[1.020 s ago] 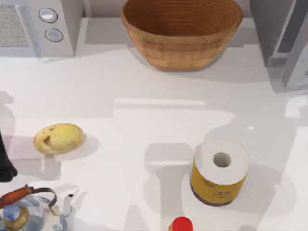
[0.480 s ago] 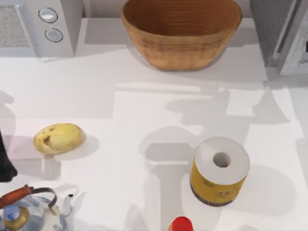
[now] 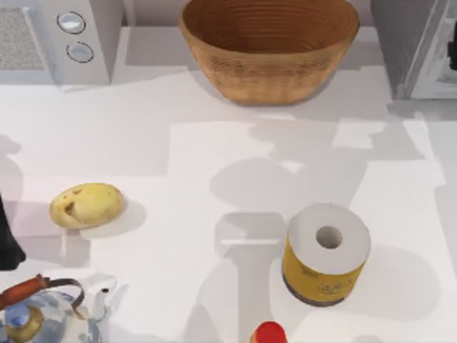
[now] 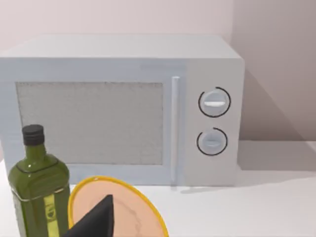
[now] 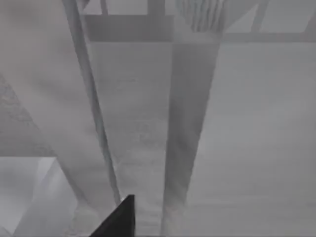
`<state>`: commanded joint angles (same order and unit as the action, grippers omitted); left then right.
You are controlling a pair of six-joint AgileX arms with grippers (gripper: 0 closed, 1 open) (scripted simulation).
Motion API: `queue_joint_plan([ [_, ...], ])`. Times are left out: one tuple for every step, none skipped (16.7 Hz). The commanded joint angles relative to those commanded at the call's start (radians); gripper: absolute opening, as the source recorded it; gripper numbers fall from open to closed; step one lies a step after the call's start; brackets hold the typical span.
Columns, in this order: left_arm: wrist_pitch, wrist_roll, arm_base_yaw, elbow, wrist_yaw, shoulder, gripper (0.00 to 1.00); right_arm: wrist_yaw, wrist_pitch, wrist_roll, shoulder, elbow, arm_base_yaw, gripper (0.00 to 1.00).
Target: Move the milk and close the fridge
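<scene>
The right gripper [image 5: 116, 219] was up against the fridge [image 3: 418, 50] door at the table's far right corner; couldn't tell how its fingers sat. That door looked stiff, heavy and slick, so I'd push flat near its free edge. Left arm [image 3: 7, 243] sat parked at the left edge.

top view looks down on table [image 3: 143, 143], left wrist faces microwave [image 4: 123, 108], right wrist perhaps close against fridge [image 5: 148, 123]
</scene>
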<state>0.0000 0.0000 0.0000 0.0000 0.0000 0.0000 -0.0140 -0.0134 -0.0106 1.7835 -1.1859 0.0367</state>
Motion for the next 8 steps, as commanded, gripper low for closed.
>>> queue_joint_plan([
  [0.000, 0.000, 0.000, 0.000, 0.000, 0.000, 1.00, 0.001, 0.009, 0.000, 0.036, -0.045, 0.000, 1.00],
  [0.000, 0.000, 0.000, 0.000, 0.000, 0.000, 1.00, 0.001, 0.019, 0.000, 0.071, -0.089, 0.000, 1.00],
  [0.000, 0.000, 0.000, 0.000, 0.000, 0.000, 1.00, 0.002, 0.028, 0.001, 0.105, -0.132, 0.000, 1.00],
  [0.000, 0.000, 0.000, 0.000, 0.000, 0.000, 1.00, 0.002, 0.037, 0.001, 0.136, -0.172, -0.001, 1.00],
  [0.000, 0.000, 0.000, 0.000, 0.000, 0.000, 1.00, 0.003, 0.044, 0.001, 0.162, -0.206, -0.001, 1.00],
  [0.000, 0.000, 0.000, 0.000, 0.000, 0.000, 1.00, 0.003, 0.051, 0.001, 0.183, -0.234, -0.001, 1.00],
  [0.000, 0.000, 0.000, 0.000, 0.000, 0.000, 1.00, 0.004, 0.055, 0.001, 0.199, -0.255, -0.001, 1.00],
  [0.000, 0.000, 0.000, 0.000, 0.000, 0.000, 1.00, 0.004, 0.058, 0.001, 0.207, -0.267, -0.001, 1.00],
])
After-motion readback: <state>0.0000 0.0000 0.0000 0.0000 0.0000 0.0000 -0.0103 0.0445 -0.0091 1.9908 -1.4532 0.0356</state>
